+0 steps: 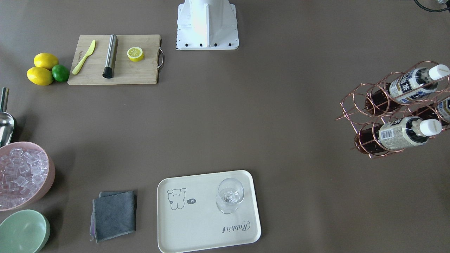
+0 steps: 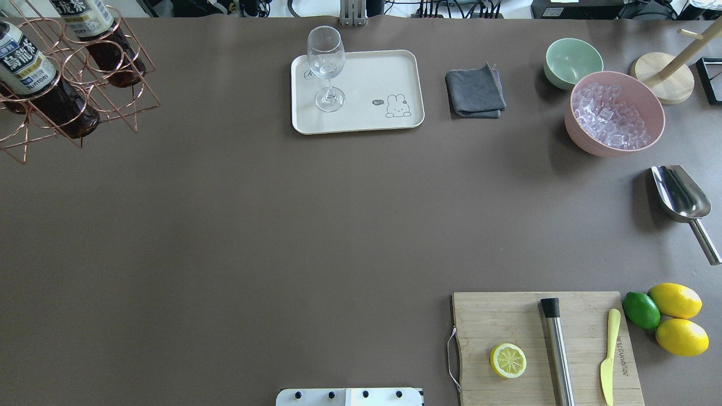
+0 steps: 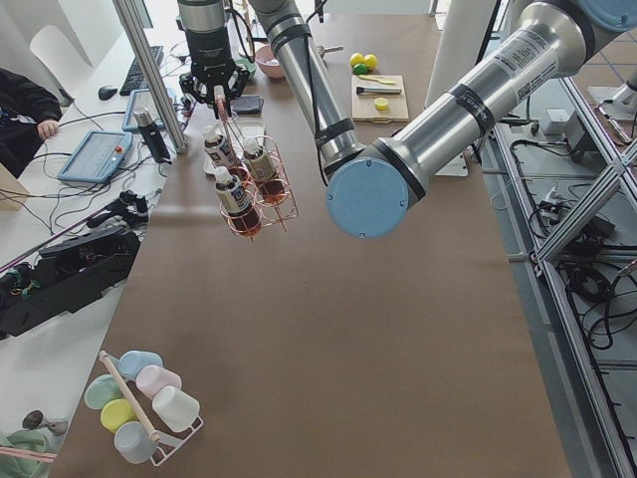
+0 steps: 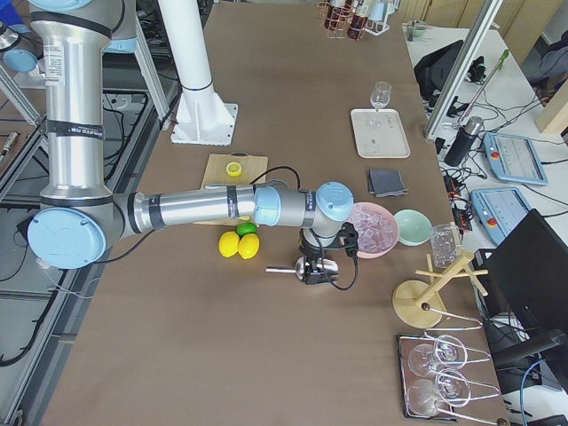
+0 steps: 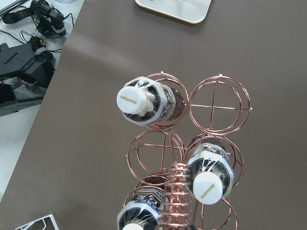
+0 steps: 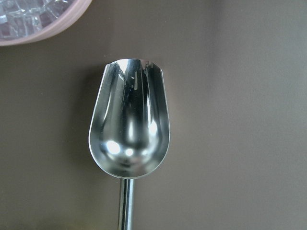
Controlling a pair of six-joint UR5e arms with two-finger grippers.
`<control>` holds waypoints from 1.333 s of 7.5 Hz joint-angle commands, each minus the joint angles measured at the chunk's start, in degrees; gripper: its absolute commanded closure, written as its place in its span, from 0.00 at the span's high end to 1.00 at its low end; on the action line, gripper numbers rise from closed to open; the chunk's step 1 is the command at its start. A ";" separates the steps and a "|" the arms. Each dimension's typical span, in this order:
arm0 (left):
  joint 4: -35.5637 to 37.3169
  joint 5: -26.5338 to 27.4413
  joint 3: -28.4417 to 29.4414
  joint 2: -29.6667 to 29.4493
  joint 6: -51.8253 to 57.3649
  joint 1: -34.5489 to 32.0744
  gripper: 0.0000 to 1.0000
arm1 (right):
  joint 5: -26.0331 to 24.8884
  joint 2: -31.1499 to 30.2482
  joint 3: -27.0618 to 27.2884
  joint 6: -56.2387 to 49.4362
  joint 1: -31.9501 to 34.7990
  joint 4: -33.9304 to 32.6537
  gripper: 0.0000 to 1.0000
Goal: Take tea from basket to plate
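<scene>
**Inspector:** Where is the tea (image 5: 141,101)?

**Assistant:** Three bottles sit in the basket (image 5: 219,106) rings, above the left end of the counter (image 1: 225,123). The plate (image 1: 197,225) is well apart and carries only a glass (image 1: 230,196).

**Inspector:** Pincers?

**Assistant:** The left pincer (image 3: 216,88) holds the basket by its handle, lifted off the counter, I judge. The right pincer (image 4: 312,266) is over the scoop (image 6: 129,139). I cannot tell the opening of either.

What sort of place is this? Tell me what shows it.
Probably a robotics lab staged as a drinks counter: a robot arm over a table, a teach pendant beside it, tea bottles and an ice bowl as props.
</scene>
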 commanded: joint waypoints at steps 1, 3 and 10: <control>-0.16 -0.40 -1.42 -0.24 -4.41 5.14 0.00 | 0.00 0.00 -0.08 0.00 0.00 0.00 1.00; -0.52 1.34 -5.55 -2.87 -17.14 18.40 0.00 | 0.00 0.00 0.00 0.00 0.00 0.00 1.00; -3.51 1.35 -8.37 -9.21 -35.18 31.89 0.00 | 0.00 0.00 0.00 0.00 0.00 0.00 1.00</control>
